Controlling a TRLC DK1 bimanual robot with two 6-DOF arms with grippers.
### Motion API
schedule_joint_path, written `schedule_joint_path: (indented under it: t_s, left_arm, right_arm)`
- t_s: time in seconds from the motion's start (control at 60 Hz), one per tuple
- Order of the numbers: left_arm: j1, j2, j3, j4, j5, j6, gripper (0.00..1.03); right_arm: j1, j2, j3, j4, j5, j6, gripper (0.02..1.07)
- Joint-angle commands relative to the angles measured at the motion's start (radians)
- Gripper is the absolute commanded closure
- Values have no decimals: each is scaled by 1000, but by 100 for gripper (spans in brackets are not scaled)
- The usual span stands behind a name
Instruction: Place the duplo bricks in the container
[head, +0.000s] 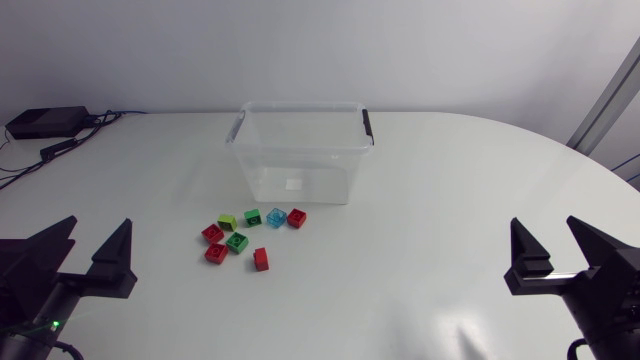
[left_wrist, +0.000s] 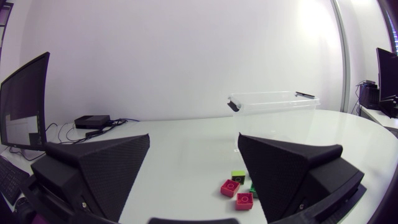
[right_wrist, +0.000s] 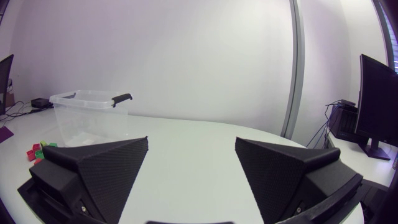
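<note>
White tabletop (head: 450, 180) forms the work surface and is seen from above in the head view. At its far left corner a black box (head: 45, 122) with attached cables is placed.

The left gripper (head: 99, 228) is located over the near left part of the table. Its two fingers are spread wide apart and nothing is held between them. In the left wrist view, some of the bricks are seen ahead of the gripper, beside one of its fingers and well clear of the fingertips.

The duplo bricks (head: 215, 252) are gathered in a loose cluster on the table, just in front of the container and left of its centre. Eight bricks are counted. In the row nearest the container, a left green brick (head: 227, 222), a right green brick (head: 251, 216), a blue brick (head: 276, 217) and a red brick (head: 297, 217) are set side by side. A lone red brick (head: 261, 259) lies nearest the table's front edge.

The container (head: 300, 165), a clear plastic tub with black handles and no lid, is set upright near the middle of the table. No brick is seen inside it.

The right gripper (head: 544, 228) is located over the near right part of the table, well apart from the bricks. Its fingers are likewise spread wide, and nothing is gripped.
</note>
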Motion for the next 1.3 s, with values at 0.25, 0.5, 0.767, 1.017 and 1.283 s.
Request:
schedule_joint_path:
  t_s: [0.25, 0.5, 0.767, 1.017, 1.283]
  left_arm:
    - [0, -12, -19, 13, 1, -6, 4]
    - [-4, -12, -19, 16, 1, -6, 4]
    - [-6, -12, 30, -8, 1, 1, 4]
    - [-32, 136, 206, -88, 3, -13, 4]
    - [-64, 590, 461, -200, 3, -30, 9]
  right_arm:
    - [6, -5, -20, -9, -5, -5, 6]
    - [15, -5, -20, -9, -5, 8, 6]
    - [28, -6, -17, -6, 6, 4, 6]
    - [28, 129, 83, 3, 7, 4, 6]
    - [97, 544, 324, -6, -5, 9, 6]
